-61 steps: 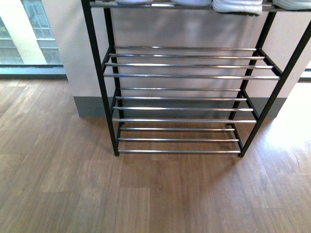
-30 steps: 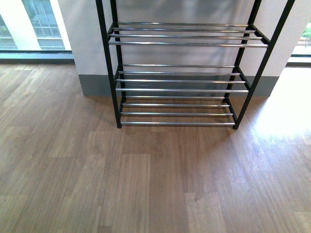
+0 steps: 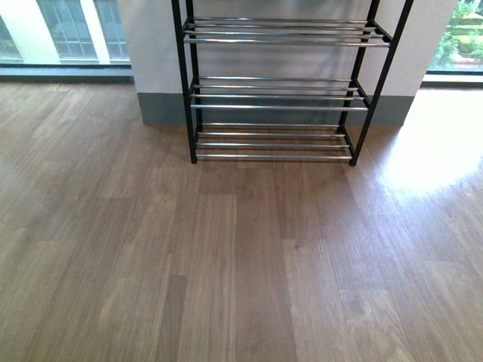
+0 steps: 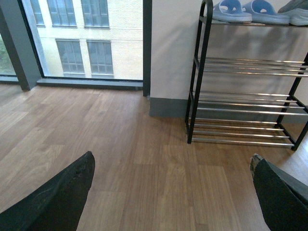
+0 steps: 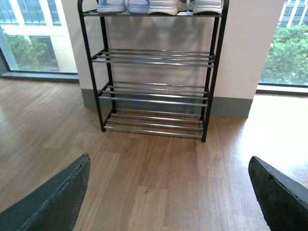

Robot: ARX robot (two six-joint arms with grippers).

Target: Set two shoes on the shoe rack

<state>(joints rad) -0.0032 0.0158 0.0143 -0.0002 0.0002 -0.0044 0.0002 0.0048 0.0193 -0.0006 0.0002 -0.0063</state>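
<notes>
Two grippers are wide open and hold nothing. The left gripper (image 4: 172, 159) has its dark fingers (image 4: 62, 195) spread far apart, and so does the right gripper (image 5: 169, 160). Both hang over the bare wood floor (image 3: 226, 264), well away from the shoe rack (image 3: 279, 107).

We see no shoes on the floor in front of the shoe rack, and its three lower shelves are bare. On its top shelf the left wrist view shows blue slippers (image 4: 245, 9), and beside them a grey shoe (image 4: 297, 7) with a white sole, cut off by the picture edge. We think it may be one of the two shoes, but we cannot tell for sure. The right wrist view shows more white-soled shoes (image 5: 161, 6) up there, also cut off.

The shoe rack stands straight ahead of both arms, and its long side runs from side to side across our way. In the front view it sits a little toward the right arm, so we judge that arm is a bit nearer. If the pair is elsewhere, we must find it first.
</notes>
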